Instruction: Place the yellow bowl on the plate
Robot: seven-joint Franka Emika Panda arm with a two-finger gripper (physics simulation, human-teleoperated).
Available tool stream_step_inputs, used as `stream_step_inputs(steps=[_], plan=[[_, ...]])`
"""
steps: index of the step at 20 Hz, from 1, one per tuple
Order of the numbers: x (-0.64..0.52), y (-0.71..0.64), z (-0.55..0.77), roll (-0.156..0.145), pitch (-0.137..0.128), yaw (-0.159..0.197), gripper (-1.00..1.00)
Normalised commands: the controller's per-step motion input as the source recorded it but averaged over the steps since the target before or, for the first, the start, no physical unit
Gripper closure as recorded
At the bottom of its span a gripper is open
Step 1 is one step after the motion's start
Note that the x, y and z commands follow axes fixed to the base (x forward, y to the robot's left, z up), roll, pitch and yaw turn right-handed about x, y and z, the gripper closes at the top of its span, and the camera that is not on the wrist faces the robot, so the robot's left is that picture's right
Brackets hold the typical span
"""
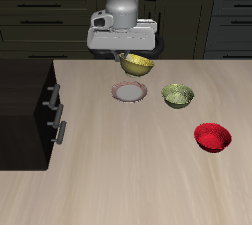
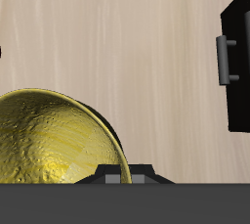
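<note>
The yellow bowl (image 1: 138,65) hangs tilted in the air, held by its rim in my gripper (image 1: 125,58), a little above and behind the plate (image 1: 130,92). The plate is flat, pale in the middle with a pinkish-red rim, and lies on the wooden table. In the wrist view the yellow bowl (image 2: 49,145) fills much of the frame, its speckled glossy inside facing the camera. My fingertips show at the bottom there, one on each side of the bowl's rim, and the plate is out of that view.
An olive-green bowl (image 1: 178,95) sits beside the plate, and a red bowl (image 1: 213,137) lies nearer the table's front edge. A black drawer cabinet (image 1: 30,111) with metal handles (image 2: 227,58) stands at the table's side.
</note>
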Motion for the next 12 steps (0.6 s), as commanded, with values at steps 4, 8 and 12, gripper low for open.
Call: stream_step_inputs(steps=[4,8,12], plan=[[-0.18,-0.11,-0.01,-0.005,0.000,0.001,1.00],[-0.21,-0.12,-0.07,-0.012,0.021,-0.015,1.00],[-0.17,-0.04,-0.07,0.004,0.013,-0.015,1.00]])
